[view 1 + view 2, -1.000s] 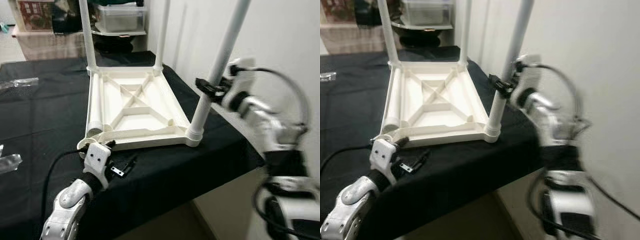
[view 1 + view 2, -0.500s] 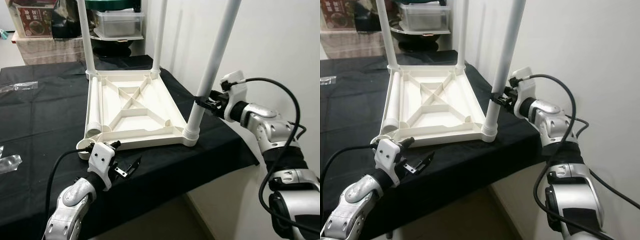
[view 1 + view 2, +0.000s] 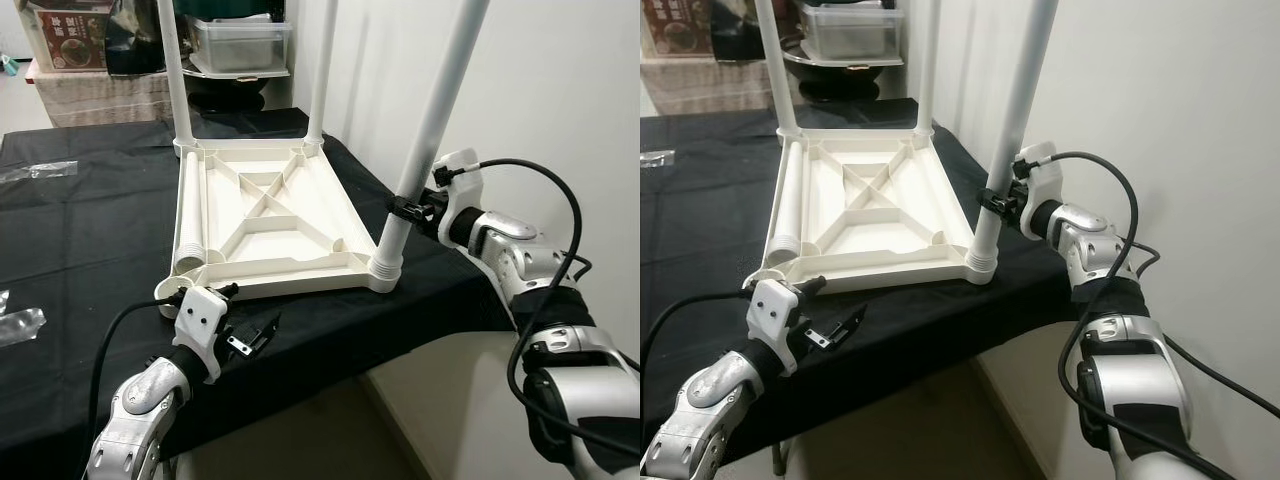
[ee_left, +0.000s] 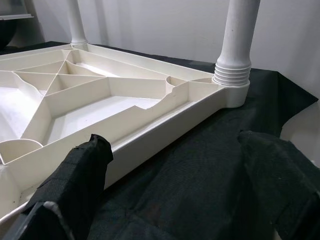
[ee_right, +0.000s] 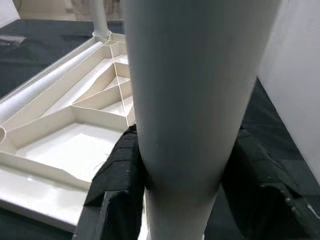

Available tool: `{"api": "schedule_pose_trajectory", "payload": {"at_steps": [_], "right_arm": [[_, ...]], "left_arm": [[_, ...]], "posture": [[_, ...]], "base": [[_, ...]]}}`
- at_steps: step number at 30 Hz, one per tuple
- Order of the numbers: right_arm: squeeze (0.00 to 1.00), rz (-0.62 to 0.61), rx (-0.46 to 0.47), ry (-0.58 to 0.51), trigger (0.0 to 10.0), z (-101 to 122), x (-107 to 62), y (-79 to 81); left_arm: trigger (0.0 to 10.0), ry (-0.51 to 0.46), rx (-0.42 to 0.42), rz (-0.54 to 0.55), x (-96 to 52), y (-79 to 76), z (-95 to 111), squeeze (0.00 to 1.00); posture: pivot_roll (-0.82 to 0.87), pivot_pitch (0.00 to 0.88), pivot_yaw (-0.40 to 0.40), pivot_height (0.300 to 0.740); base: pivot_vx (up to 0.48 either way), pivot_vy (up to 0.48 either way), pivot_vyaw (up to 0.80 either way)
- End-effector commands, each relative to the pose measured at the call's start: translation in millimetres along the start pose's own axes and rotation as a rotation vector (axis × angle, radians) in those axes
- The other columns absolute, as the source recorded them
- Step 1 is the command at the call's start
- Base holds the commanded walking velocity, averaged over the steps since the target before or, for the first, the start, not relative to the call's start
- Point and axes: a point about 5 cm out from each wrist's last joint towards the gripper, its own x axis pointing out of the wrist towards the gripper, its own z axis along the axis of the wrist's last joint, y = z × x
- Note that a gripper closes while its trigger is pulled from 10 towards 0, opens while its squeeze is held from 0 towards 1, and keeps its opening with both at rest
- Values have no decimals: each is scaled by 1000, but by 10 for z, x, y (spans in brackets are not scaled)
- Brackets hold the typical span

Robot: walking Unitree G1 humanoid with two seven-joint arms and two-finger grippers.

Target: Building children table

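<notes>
Three legs stand upright in the upturned white tabletop [image 3: 262, 215] lying on the black cloth [image 3: 90, 220]; a fourth leg [image 3: 187, 222] lies loose inside the frame along its left edge; the step in hand looks like seating the near right leg [image 3: 425, 140] in its corner socket [image 3: 384, 270]. The right gripper [image 3: 404, 208] is clenched around that leg a little above the threaded collar, with its black fingers [image 5: 116, 170] on either side of the tube; the left gripper [image 3: 245, 337] hovers released, jaws spread, just before the tabletop's near edge. The next move probably calls for turning or pressing this leg home, then fetching the loose one for the empty near left corner; a red box [image 3: 66, 32] in the background bears print too small to read.
</notes>
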Motion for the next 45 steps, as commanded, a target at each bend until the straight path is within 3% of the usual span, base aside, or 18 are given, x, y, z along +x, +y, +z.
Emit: {"api": "schedule_pose_trajectory", "payload": {"at_steps": [1,4,6,7,9,10,11,12,13,15,21,22,24,25,26,27,32,45], "right_arm": [[0,-34,26,-23,0,5,31,1],[0,-98,52,-11,0,-36,44,-16],[0,-311,83,58,0,-154,61,-79],[0,-311,83,58,0,-154,61,-79],[0,-612,160,110,0,-349,39,-28],[0,-612,160,110,0,-349,39,-28],[0,-613,205,131,1216,-452,80,239],[0,-613,205,131,1216,-452,80,239],[0,-570,240,130,9490,-470,105,528],[0,-493,286,97,10000,-358,115,831],[0,-470,268,52,10000,-180,149,758],[710,-475,255,31,10000,-142,134,687],[710,-487,248,18,10000,-115,118,649],[1000,-495,230,7,10000,-82,100,549],[1000,-495,230,7,10000,-82,100,549],[0,-509,220,2,10000,-55,67,496],[0,-491,120,23,10000,9,-31,350],[0,-298,11,73,10000,-23,96,372]], "left_arm": [[10000,5,13,-8,-2,17,1,0],[10000,5,14,-8,-5,25,1,0],[10000,5,13,-8,-9,23,-1,0],[10000,5,13,-8,-9,23,-1,0],[10000,4,11,-7,-9,11,-1,0],[10000,4,11,-7,-9,11,-1,0],[10000,3,8,-5,-9,3,0,0],[10000,3,8,-5,-9,3,0,0],[10000,3,5,-5,-9,-2,0,0],[10000,5,4,-8,-12,-3,-2,0],[10000,4,6,-12,14,14,-7,0],[10000,2,6,-11,22,15,-5,0],[10000,1,6,-11,26,16,-4,0],[10000,1,3,-10,23,7,-11,0],[10000,1,3,-10,23,7,-11,0],[10000,1,1,-9,22,1,-16,0],[10000,7,-5,-12,12,-23,-36,0],[10000,12,5,-15,10,2,-28,0]], "posture": [[51,0,-98,740],[49,0,-98,740],[50,0,-105,740],[50,0,-105,740],[53,0,-103,740],[53,0,-103,740],[57,0,-105,740],[57,0,-105,740],[57,0,-101,740],[57,0,-101,740],[37,0,-98,740],[37,0,-98,740],[37,0,-98,740],[29,0,-100,740],[29,0,-100,740],[29,0,-100,740],[24,0,-96,740],[32,0,-95,740]], "base": [[0,0,0],[0,0,0],[0,0,0],[0,0,0],[0,0,0],[0,0,0],[0,0,0],[0,0,0],[0,0,0],[0,0,0],[0,0,0],[0,0,0],[0,0,0],[0,0,0],[0,0,0],[0,0,0],[0,0,0],[0,0,0]]}}
